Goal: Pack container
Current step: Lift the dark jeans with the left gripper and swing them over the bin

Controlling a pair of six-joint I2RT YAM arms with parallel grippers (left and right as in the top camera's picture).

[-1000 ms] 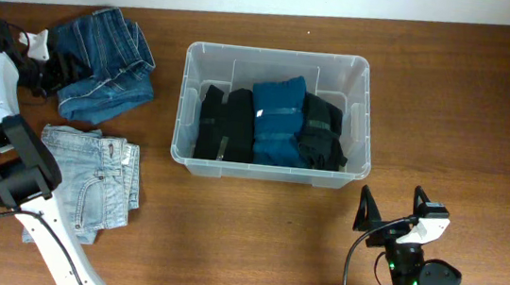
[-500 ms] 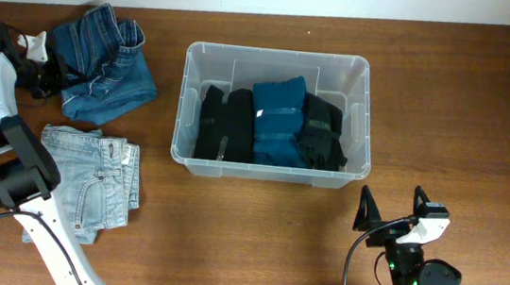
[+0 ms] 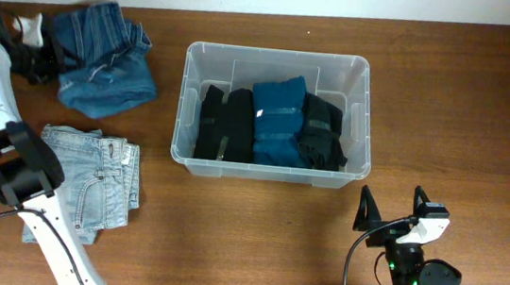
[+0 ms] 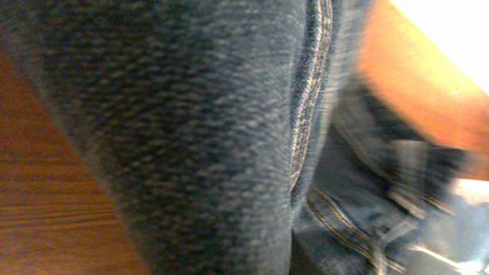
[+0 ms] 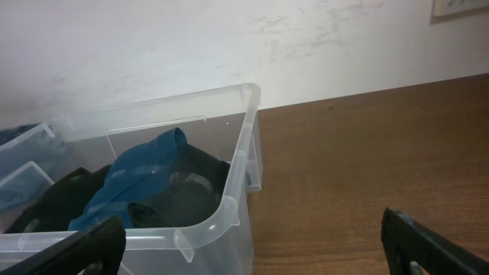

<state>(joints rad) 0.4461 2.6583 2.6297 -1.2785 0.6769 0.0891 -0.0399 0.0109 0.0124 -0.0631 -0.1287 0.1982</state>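
Note:
The clear plastic container (image 3: pixel 278 56) stands mid-table, holding a black folded garment (image 3: pixel 224 125), a teal one (image 3: pixel 276 121) and another black one (image 3: pixel 323 131). Folded dark blue jeans (image 3: pixel 107 62) lie at the far left. My left gripper (image 3: pixel 47 56) is shut on their left edge, and the denim (image 4: pixel 229 137) fills the left wrist view and hides the fingers. Below the container's right corner my right gripper (image 3: pixel 390 204) stands open with nothing in it. In the right wrist view the container (image 5: pixel 229 206) sits just ahead of the right gripper (image 5: pixel 252 256).
Light blue jeans (image 3: pixel 99 178) lie folded at the front left, beside the left arm's base. A white wall (image 5: pixel 229 38) runs along the table's far edge. Bare wood (image 3: pixel 467 108) lies right of the container.
My left gripper has shut on the dark blue jeans and begun to lift them. The right arm has not moved.

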